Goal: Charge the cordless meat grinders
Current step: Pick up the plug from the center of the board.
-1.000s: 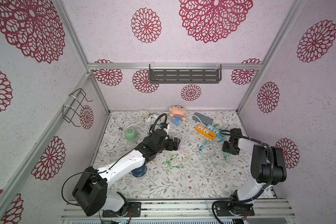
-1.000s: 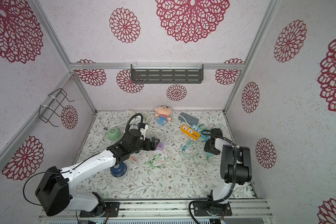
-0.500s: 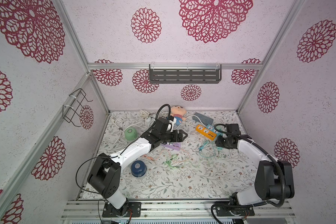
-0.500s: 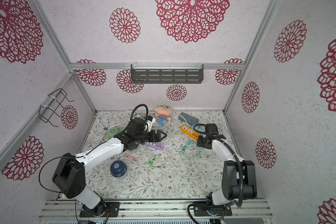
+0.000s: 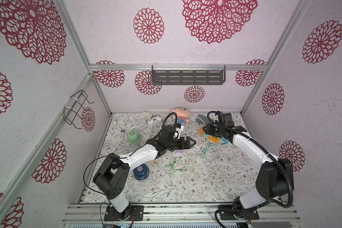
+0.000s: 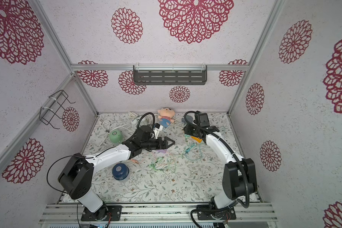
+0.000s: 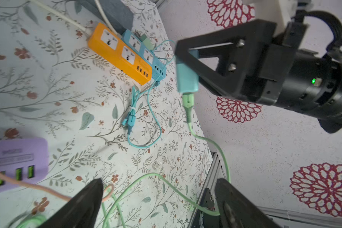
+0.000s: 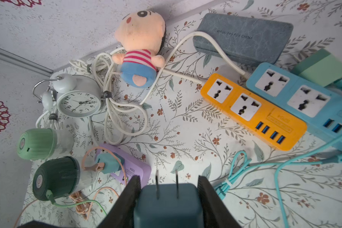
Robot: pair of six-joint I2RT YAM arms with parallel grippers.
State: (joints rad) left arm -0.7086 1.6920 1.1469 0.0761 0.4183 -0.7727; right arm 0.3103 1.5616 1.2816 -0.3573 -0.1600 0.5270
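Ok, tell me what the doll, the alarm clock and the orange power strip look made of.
Doll: plush fabric, fuzzy and matte, softly stuffed.
Alarm clock: smooth white shell, metal or plastic, hard to tell.
Orange power strip: moulded plastic, smooth with a slight sheen and rounded edges.

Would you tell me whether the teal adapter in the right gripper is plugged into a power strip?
Not plugged in: the right gripper holds the teal adapter aloft, both prongs bare.
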